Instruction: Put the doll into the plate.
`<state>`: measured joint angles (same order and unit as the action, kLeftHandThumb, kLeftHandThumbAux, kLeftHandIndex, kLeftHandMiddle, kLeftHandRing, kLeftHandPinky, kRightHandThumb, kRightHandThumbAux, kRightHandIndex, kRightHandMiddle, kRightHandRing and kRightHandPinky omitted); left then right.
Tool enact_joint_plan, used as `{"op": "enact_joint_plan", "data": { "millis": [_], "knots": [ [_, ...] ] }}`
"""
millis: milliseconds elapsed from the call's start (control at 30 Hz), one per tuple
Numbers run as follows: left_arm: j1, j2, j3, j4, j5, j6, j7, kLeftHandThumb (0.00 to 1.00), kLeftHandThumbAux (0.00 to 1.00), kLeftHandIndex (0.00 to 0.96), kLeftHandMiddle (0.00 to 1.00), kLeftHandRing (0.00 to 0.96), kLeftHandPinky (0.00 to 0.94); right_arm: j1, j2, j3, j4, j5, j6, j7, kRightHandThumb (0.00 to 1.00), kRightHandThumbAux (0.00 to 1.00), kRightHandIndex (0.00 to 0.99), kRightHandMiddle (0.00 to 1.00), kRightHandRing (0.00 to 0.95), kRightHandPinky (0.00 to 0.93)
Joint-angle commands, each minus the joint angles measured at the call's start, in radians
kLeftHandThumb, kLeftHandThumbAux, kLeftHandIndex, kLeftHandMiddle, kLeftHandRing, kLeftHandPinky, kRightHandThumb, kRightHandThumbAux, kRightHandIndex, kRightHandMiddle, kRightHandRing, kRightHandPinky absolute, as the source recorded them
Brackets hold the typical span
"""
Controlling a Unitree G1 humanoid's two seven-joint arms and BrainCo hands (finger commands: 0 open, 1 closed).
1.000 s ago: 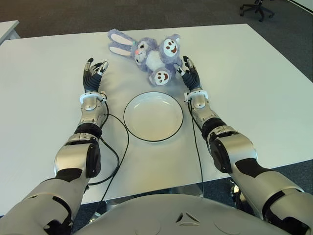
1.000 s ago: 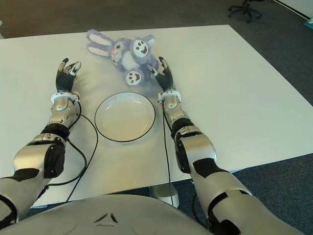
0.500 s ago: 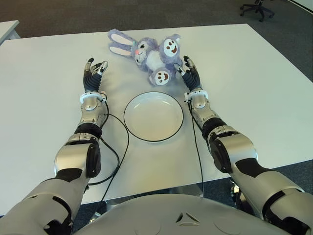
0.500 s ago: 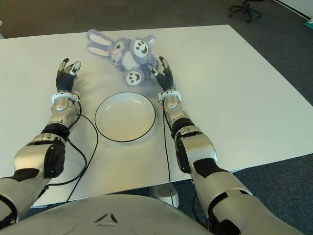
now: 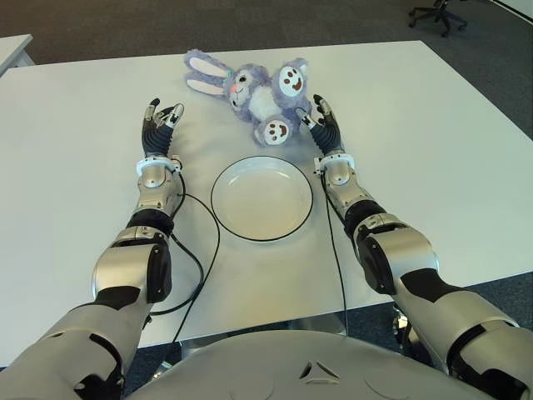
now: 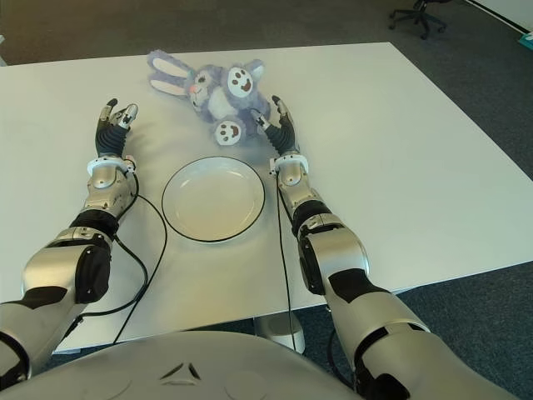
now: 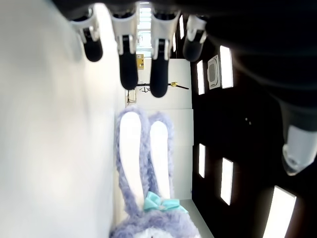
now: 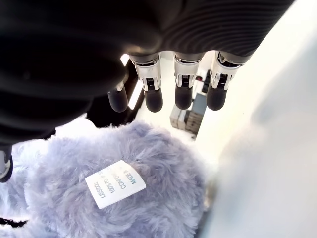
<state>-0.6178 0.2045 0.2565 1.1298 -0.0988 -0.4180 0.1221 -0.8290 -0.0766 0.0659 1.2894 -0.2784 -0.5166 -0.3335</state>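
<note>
A purple plush rabbit doll [image 5: 254, 89] lies on its back on the white table [image 5: 433, 125], beyond an empty white plate [image 5: 261, 197] with a dark rim. My right hand [image 5: 321, 123] sits just right of the doll's foot, fingers spread and holding nothing; in the right wrist view the purple fur with a white tag [image 8: 115, 183] fills the space below the fingers [image 8: 182, 93]. My left hand [image 5: 158, 123] is open, left of the plate and short of the doll's ears [image 7: 143, 153].
Black cables [image 5: 200, 250] run along both forearms beside the plate. An office chair [image 5: 437, 12] stands on the grey carpet beyond the table's far right corner. Another table's corner [image 5: 12, 48] shows at the far left.
My right hand has stayed still by the doll's foot. The left hand, doll and plate have not moved.
</note>
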Motion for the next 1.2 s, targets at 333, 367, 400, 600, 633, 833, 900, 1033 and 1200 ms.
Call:
{"op": "enact_joint_plan", "data": {
  "millis": [333,367,400,600,633,833,900,1033,1200],
  "knots": [
    [0.085,-0.028,-0.004,0.057,0.004,0.053,-0.002,0.000,0.490,0.092,0.246,0.185,0.000,0.067,-0.006,0.065,0.012,-0.086,-0.112,-0.180,0.178,0.333,0.000,0.000,0.000,0.000],
    [0.085,-0.028,-0.004,0.057,0.004,0.054,-0.001,0.000,0.490,0.093,0.245,0.185,0.007,0.068,-0.006,0.068,0.013,-0.090,-0.119,-0.189,0.179,0.335,0.000,0.000,0.000,0.000],
    [0.084,-0.028,-0.005,0.058,0.005,0.055,0.000,0.000,0.491,0.093,0.245,0.185,0.008,0.067,-0.007,0.071,0.013,-0.095,-0.126,-0.200,0.180,0.335,0.000,0.000,0.000,0.000],
    [0.082,-0.026,-0.009,0.060,0.012,0.056,0.011,0.000,0.486,0.089,0.248,0.192,0.000,0.058,-0.008,0.090,0.013,-0.116,-0.160,-0.265,0.197,0.337,0.000,0.000,0.000,0.000],
    [0.081,-0.026,-0.009,0.060,0.012,0.056,0.010,0.000,0.485,0.090,0.249,0.192,0.000,0.058,-0.009,0.091,0.014,-0.117,-0.163,-0.268,0.199,0.339,0.000,0.000,0.000,0.000],
    [0.080,-0.027,-0.008,0.058,0.010,0.055,0.007,0.000,0.472,0.096,0.250,0.188,0.000,0.052,-0.012,0.104,0.009,-0.131,-0.188,-0.294,0.216,0.350,0.000,0.000,0.000,0.000],
    [0.080,-0.028,-0.007,0.058,0.009,0.055,0.006,0.000,0.470,0.097,0.250,0.187,0.000,0.051,-0.013,0.105,0.006,-0.133,-0.195,-0.300,0.219,0.353,0.000,0.000,0.000,0.000],
    [0.081,-0.029,-0.005,0.058,0.006,0.054,0.006,0.000,0.478,0.095,0.249,0.189,0.016,0.052,-0.015,0.109,-0.004,-0.131,-0.214,-0.308,0.231,0.364,0.000,0.000,0.000,0.000],
    [0.082,-0.029,-0.006,0.059,0.009,0.055,0.014,0.000,0.480,0.089,0.247,0.193,0.008,0.054,-0.016,0.106,-0.004,-0.120,-0.230,-0.295,0.248,0.376,0.000,0.000,0.000,0.000]
  ]
}}
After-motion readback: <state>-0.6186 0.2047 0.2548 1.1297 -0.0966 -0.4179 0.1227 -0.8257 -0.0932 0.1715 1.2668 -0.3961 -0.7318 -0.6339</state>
